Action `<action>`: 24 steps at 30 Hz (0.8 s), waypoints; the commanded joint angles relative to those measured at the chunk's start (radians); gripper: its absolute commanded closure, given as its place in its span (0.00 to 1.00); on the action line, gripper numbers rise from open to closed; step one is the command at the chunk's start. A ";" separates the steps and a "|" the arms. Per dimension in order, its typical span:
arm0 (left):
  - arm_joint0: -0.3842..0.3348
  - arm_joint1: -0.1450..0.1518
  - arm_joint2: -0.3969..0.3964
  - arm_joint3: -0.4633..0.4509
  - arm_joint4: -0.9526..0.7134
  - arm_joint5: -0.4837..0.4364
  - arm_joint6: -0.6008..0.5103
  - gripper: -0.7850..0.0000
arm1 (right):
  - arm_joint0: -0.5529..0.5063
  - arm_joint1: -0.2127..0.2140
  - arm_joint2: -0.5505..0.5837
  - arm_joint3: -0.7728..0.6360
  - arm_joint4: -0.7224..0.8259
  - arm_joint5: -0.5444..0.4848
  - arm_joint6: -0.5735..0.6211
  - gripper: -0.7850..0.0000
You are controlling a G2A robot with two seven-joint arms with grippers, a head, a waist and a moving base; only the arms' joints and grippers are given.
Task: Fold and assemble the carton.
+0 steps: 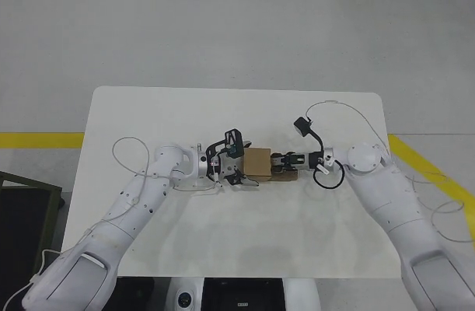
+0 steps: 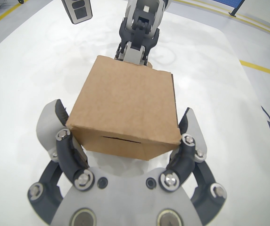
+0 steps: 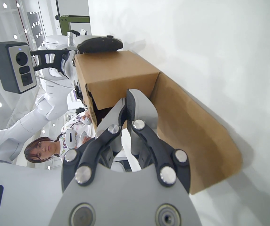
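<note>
My left gripper (image 2: 124, 114) is clamped on the carton (image 2: 127, 102). Its two fingers (image 2: 47, 123) are spread wide, one on each side of the box, and each black pad touches a corner of the near end. In the right wrist view, one of those pads lies flat against the carton's side wall.

My right gripper (image 3: 127, 101) is at the opposite end with its two fingers (image 3: 146, 111) closed up, tips all but meeting. I cannot tell whether a bit of cardboard is nipped between them. The tips sit right at the ragged edge of the open end, where the inside of the box looks dark.

Between the two grippers there is one carton — brown cardboard, set up as a box, its top face flat and closed. The end facing the left gripper is closed and carries one thin slit (image 2: 120, 139). At the right arm's end, one long flap (image 3: 196, 142) sticks out above the table, joined to the box at a crease.

From the top view, the carton is held up above the middle of the one white table (image 1: 144, 117). My two arms come at it from opposite sides — the left gripper at one end, the right gripper at the other, roughly in line with each other.
</note>
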 commanded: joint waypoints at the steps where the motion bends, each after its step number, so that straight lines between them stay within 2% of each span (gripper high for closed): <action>1: 0.002 0.000 -0.001 0.001 0.000 0.001 -0.001 0.00 | -0.004 0.008 0.019 -0.005 -0.002 0.003 0.013 1.00; 8: 0.016 0.002 -0.010 0.000 -0.008 0.011 -0.004 0.00 | -0.046 0.056 0.116 -0.079 -0.039 0.049 0.050 1.00; 10: 0.023 0.003 -0.014 -0.002 -0.015 0.019 -0.009 0.00 | -0.067 0.072 0.150 -0.112 -0.059 0.069 0.056 0.94; 14: 0.033 0.005 -0.023 -0.013 -0.022 0.030 -0.022 0.00 | -0.119 0.104 0.220 -0.183 -0.110 0.118 0.057 0.68; 16: 0.038 0.007 -0.027 -0.019 -0.026 0.034 -0.028 0.00 | -0.151 0.118 0.251 -0.222 -0.128 0.144 0.057 0.60; 21: 0.046 0.009 -0.036 -0.032 -0.033 0.037 -0.041 0.00 | -0.230 0.140 0.309 -0.292 -0.132 0.189 0.040 0.53; 24: 0.049 0.010 -0.039 -0.037 -0.035 0.037 -0.049 0.00 | -0.257 0.145 0.322 -0.308 -0.129 0.196 0.023 0.54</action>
